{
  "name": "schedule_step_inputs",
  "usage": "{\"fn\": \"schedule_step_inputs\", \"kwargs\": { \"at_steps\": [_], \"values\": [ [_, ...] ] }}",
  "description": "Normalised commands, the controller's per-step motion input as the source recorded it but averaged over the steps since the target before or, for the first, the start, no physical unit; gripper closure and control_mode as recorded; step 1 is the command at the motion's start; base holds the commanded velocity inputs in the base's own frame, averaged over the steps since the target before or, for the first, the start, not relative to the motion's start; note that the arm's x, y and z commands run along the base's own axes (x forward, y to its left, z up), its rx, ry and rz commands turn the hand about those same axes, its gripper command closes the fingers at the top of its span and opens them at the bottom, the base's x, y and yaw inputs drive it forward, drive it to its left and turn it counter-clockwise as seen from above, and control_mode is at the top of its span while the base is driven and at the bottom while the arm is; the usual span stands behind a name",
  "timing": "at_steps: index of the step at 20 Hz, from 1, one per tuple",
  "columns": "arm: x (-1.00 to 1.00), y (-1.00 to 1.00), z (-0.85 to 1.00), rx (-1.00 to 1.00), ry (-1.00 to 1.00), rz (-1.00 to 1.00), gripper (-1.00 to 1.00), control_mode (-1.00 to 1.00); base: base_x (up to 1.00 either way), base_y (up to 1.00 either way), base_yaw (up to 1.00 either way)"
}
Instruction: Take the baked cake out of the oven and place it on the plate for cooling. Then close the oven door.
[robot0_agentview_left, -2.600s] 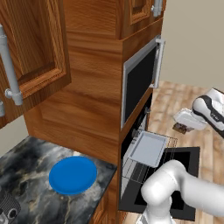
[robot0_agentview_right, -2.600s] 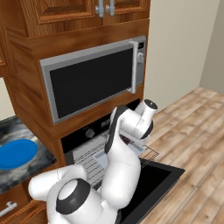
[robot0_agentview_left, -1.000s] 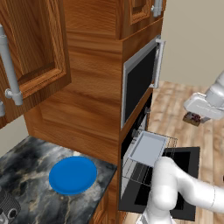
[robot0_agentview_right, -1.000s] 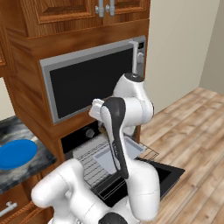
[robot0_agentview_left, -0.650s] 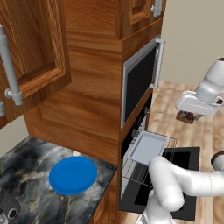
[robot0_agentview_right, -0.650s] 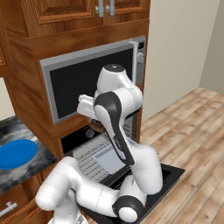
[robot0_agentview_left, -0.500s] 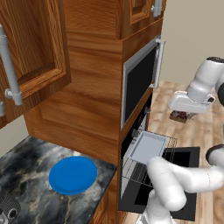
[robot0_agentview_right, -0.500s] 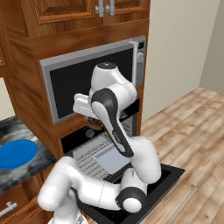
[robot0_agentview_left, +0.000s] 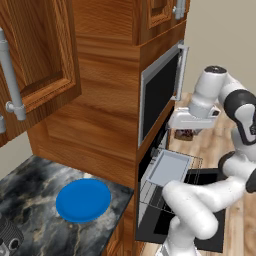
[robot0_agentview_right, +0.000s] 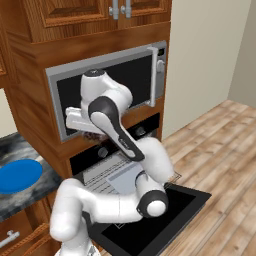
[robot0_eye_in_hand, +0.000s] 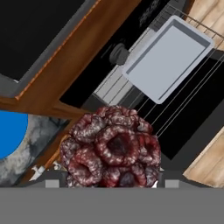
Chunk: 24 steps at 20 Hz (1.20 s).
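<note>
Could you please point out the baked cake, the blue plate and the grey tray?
baked cake (robot0_eye_in_hand: 111, 151), hand view, its top.
blue plate (robot0_agentview_left: 83, 199), left base view, its centre.
grey tray (robot0_eye_in_hand: 168, 59), hand view, its flat bottom.

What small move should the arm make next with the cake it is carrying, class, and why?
Probably carry on sideways toward the counter. The gripper holds the cake up in front of the microwave, clear of the grey tray, while the blue plate lies bare on the dark counter beyond the wooden cabinet side.
</note>
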Motion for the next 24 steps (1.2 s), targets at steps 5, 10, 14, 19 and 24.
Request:
{"fn": "schedule_step_inputs", "kwargs": {
  "at_steps": [5, 10, 14, 19, 24],
  "values": [
    [-0.53, 0.26, 0.0, 0.0, -0.11, -0.02, 1.0, -1.0, 0.0, 0.0, 0.0],
    [-0.56, 0.24, 0.02, 0.0, -0.12, -0.01, 1.0, -1.0, 0.0, 0.0, 0.0],
    [-0.59, 0.24, 0.02, 0.0, -0.15, -0.01, 1.0, -1.0, 0.0, 0.0, 0.0],
    [-0.6, 0.22, 0.05, 0.0, -0.15, -0.03, 1.0, -1.0, 0.0, 0.0, 0.0],
    [-0.53, 0.22, 0.05, 0.0, -0.14, -0.06, 1.0, -1.0, 0.0, 0.0, 0.0]
  ]
}}
